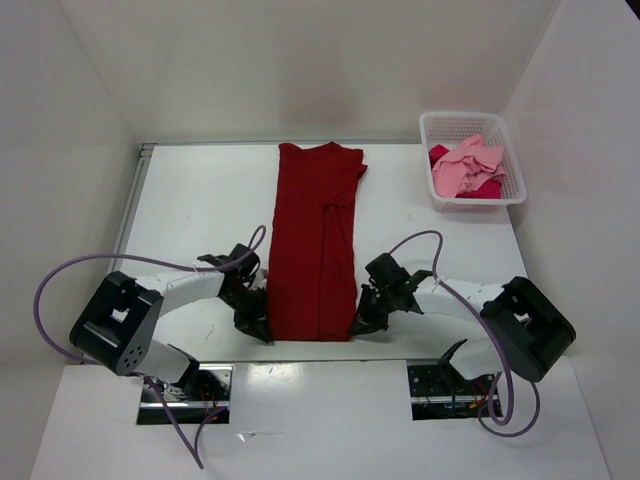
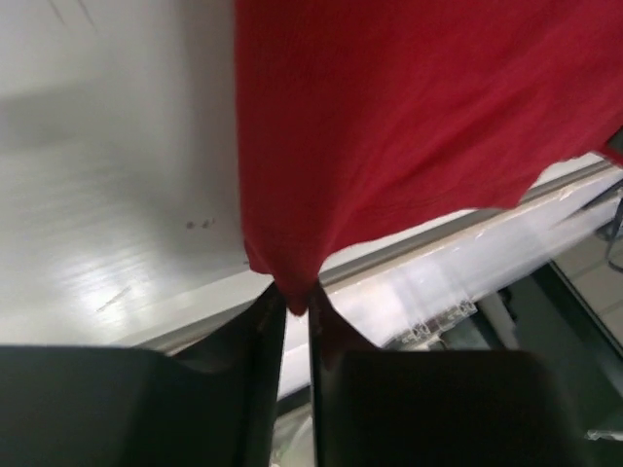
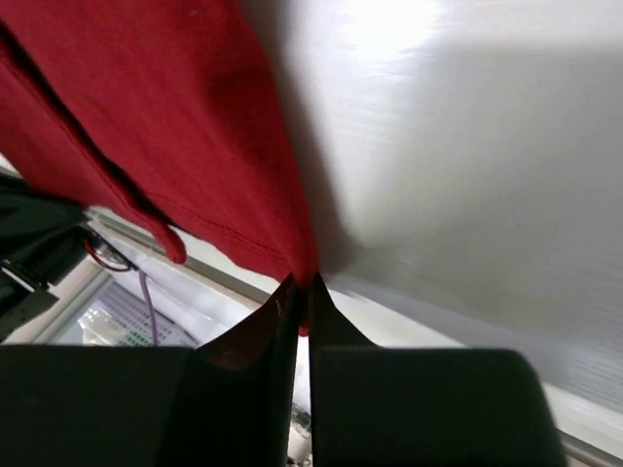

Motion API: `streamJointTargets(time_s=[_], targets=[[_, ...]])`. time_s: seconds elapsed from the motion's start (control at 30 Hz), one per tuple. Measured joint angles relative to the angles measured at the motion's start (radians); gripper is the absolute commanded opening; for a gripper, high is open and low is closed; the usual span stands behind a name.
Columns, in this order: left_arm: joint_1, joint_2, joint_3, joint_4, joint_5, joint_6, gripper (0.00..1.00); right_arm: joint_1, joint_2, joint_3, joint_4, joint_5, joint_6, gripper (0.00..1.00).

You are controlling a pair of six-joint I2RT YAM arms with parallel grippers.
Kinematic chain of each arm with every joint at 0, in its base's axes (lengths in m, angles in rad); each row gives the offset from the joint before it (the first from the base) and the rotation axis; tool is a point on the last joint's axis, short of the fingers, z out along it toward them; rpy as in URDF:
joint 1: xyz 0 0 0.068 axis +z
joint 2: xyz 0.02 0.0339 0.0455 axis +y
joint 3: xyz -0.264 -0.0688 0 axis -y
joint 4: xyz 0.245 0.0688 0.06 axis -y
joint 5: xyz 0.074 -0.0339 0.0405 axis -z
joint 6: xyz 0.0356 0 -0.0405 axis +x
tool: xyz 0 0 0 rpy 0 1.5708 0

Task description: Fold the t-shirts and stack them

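Dark red t-shirt (image 1: 318,240): long narrow strip, flat at mid desk (image 1: 200,210). Prob light, limp, will sag btw grips; best held at near hem corners. Left pincer (image 2: 295,304) & right pincer (image 3: 304,290) each clamped on one corner, arms low, angled inward.

We record the dark red t-shirt (image 1: 318,245) as plain and unpatterned, lying on a white tabletop (image 1: 200,200). The left tool (image 2: 295,304) and right tool (image 3: 302,292) are black, the left arm (image 1: 185,288) and right arm (image 1: 462,296) are white with black joints, and the cable (image 1: 38,300) is purple. We note the basket (image 1: 473,119) as white with a mesh pattern, and in it a light pink t-shirt (image 1: 467,165) and a crimson-pink t-shirt (image 1: 490,188), both plain.
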Motion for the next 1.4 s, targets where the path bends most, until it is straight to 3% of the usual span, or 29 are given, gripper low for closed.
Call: streamJointTargets(time_s=[0.1,0.3,0.4,0.5,0.6,0.73,1.03,1.2,1.27,1.4], targets=[[-0.022,0.003,-0.027,0.0,0.029,0.004,0.09,0.026,0.0,0.008,-0.008,-0.01,-0.005,0.0],[-0.043,0.004,-0.018,-0.076,0.097,0.031,0.01,0.087,-0.089,0.012,-0.129,-0.057,-0.002,0.0],[-0.009,0.019,0.103,-0.141,0.107,0.046,0.01,0.027,-0.15,0.064,-0.233,-0.064,-0.044,0.0],[0.089,0.037,0.275,-0.131,0.114,0.059,0.01,-0.118,-0.132,0.198,-0.313,-0.061,-0.13,0.0],[0.196,0.04,0.397,-0.058,0.11,0.055,0.03,-0.242,-0.054,0.37,-0.326,-0.037,-0.224,0.0],[0.281,0.105,0.489,0.027,0.079,0.03,0.04,-0.304,0.116,0.571,-0.312,0.008,-0.327,0.0],[0.289,0.405,0.708,0.2,-0.026,-0.042,0.07,-0.385,0.495,0.894,-0.28,0.074,-0.452,0.0],[0.3,0.54,0.816,0.251,-0.048,-0.047,0.15,-0.402,0.638,1.011,-0.262,0.101,-0.482,0.0],[0.302,0.578,0.828,0.282,-0.048,-0.048,0.24,-0.411,0.663,1.016,-0.26,0.111,-0.488,0.04],[0.303,0.615,0.829,0.327,-0.047,-0.055,0.35,-0.428,0.681,1.024,-0.259,0.126,-0.487,0.4]])
